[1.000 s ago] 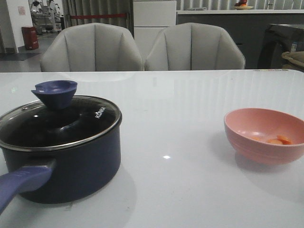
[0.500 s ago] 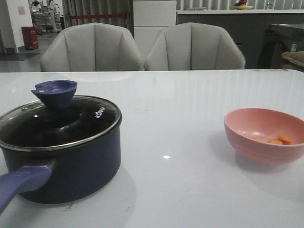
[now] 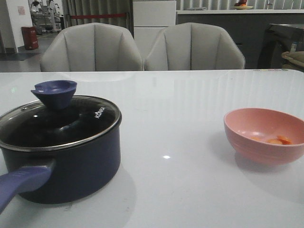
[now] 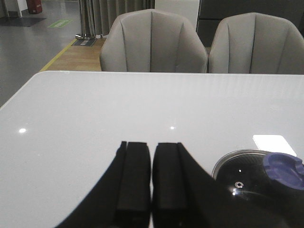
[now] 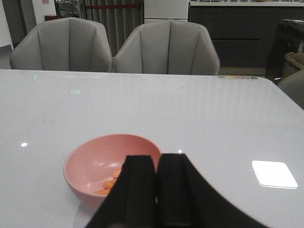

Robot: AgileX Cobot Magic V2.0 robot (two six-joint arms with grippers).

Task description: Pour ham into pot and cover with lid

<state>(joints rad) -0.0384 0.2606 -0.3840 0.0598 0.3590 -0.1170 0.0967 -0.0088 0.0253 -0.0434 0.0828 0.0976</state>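
The dark navy pot (image 3: 71, 161) stands at the table's near left, its purple-blue handle (image 3: 19, 183) pointing toward me. The glass lid (image 3: 57, 121) with its blue knob (image 3: 54, 92) sits on the pot. In the left wrist view the lid (image 4: 247, 173) shows beside my left gripper (image 4: 152, 145), which is slightly open and empty. At the right, a pink bowl (image 3: 266, 135) holds small orange ham chunks (image 3: 279, 140). My right gripper (image 5: 158, 157) is closed on the rim of the bowl (image 5: 95, 164) with the ham (image 5: 111, 183) inside. Neither gripper appears in the front view.
Two grey chairs (image 3: 92, 47) (image 3: 194, 45) stand behind the far edge of the white glossy table (image 3: 180, 109). A dark counter (image 3: 223, 23) runs along the back wall.
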